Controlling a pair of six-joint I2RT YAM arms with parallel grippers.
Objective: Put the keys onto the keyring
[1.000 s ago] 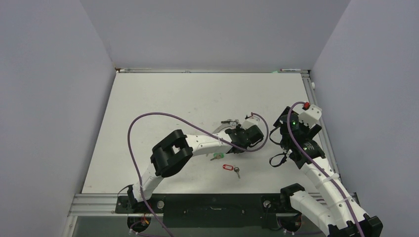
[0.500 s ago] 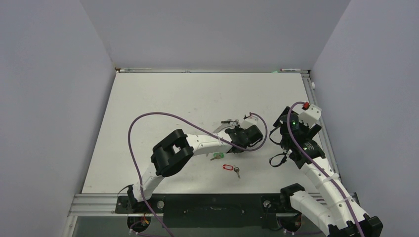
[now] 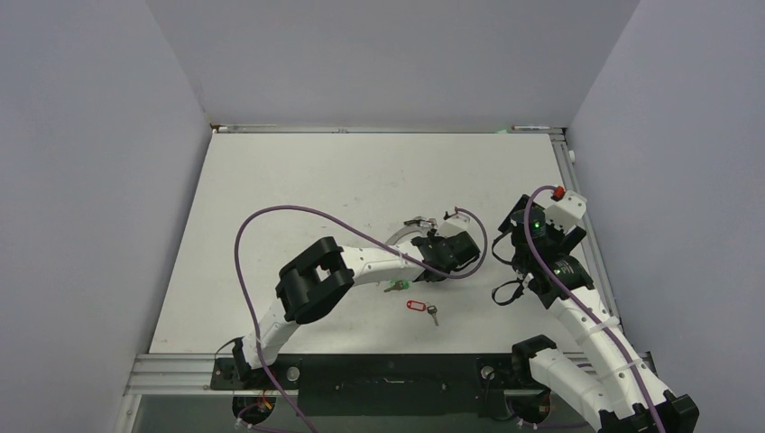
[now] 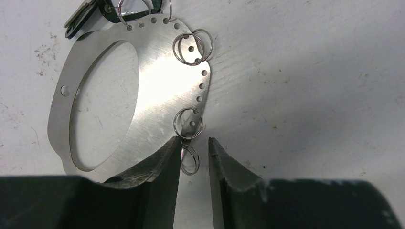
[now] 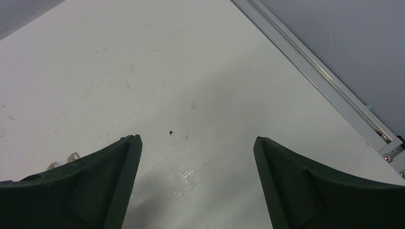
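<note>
Left tool [image 4: 195,151] low over the desk [image 4: 305,71], fingers parted by a narrow gap, gripping nothing. Between the tips, a small split ring [image 4: 190,160], close against the left finger and clear of the right one.

Just beyond the tips, the keyring [image 4: 162,71]: a flat silvery plate with a large oval opening and a row of small holes along one edge. Lying flat on the desk, near corner partly hidden behind the left finger. More split rings threaded through some of the holes. Dark items hooked on at the far end, too cropped to identify.

Seen from overhead, nearer the arm bases: green-tagged key [image 3: 394,286] beside the left forearm, red-tagged key [image 3: 417,306] slightly nearer still. Both loose on the desk, apart from the keyring.

Right tool [image 5: 197,143] spread wide, empty, above bare desk near the right-hand rail [image 5: 315,71].
</note>
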